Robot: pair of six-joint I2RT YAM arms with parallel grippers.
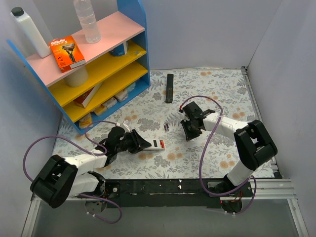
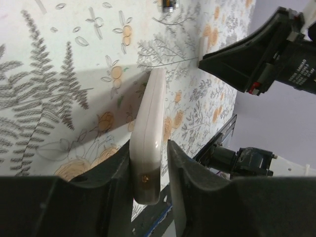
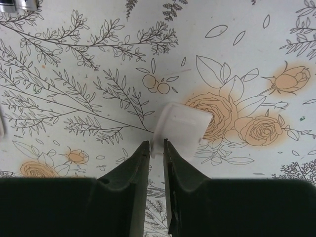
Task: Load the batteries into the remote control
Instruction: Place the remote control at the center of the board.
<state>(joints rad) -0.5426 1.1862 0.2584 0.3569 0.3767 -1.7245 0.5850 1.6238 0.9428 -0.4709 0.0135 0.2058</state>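
The tabletop is covered by a white sheet printed with grey ferns, branches and pale orange roses. It is closed in on the left, far and right sides by plain pale grey-blue walls. Along the near edge a dark rail is fixed, to which both arm bases are bolted.

A blue shelf unit with one pink and two yellow boards is set at an angle in the far left corner. On its top board a white bottle with a black cap, a clear bottle and an orange razor pack are seen. Small boxes are kept on the lower boards. A long black remote is laid flat on the far part of the sheet, well apart from both arms.

The remote control is found near the middle of the near half of the sheet, with one end between the jaws of the left gripper, which are opening. In the left wrist view it is turned on edge; whether it touches the sheet cannot be told. The batteries are laid side by side on the sheet just beyond it, between the two grippers. The right gripper is lowered to the sheet to their right, its jaws pinched on the edge of a small white plastic piece lying over a printed rose.
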